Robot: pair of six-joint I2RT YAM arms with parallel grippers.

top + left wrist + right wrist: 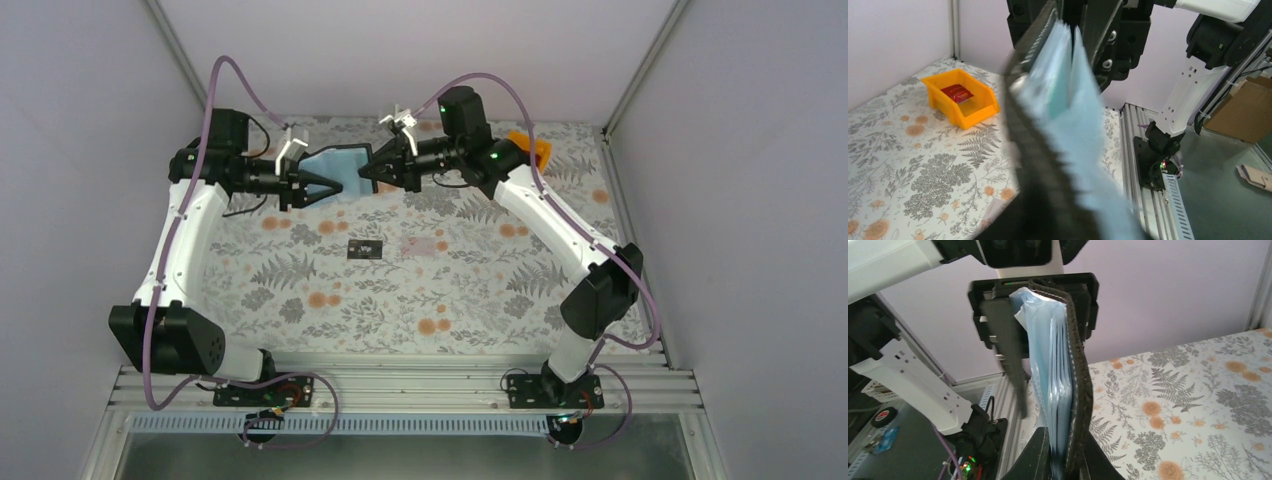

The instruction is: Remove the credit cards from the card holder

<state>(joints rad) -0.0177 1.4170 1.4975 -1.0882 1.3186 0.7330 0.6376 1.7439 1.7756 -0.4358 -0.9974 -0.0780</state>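
The card holder (335,165) hangs in the air at the back of the table, stretched between both grippers. It has a black cover (1079,370) and bluish clear sleeves (1050,365). My left gripper (322,186) is partly open around its left end. My right gripper (366,172) is shut on its right end, with the sleeves and cover pinched between the fingers (1065,457). A teal-green card (1055,92) shows inside a sleeve. A black card with white marks (365,249) and a pale pink card (424,245) lie on the table. The blue card is hidden.
An orange bin (531,148) stands at the back right, behind the right arm; a red card (957,92) lies in it. The floral table cloth (450,300) is bounded by grey walls at the back and sides, and by the aluminium rail (400,385) at the near edge.
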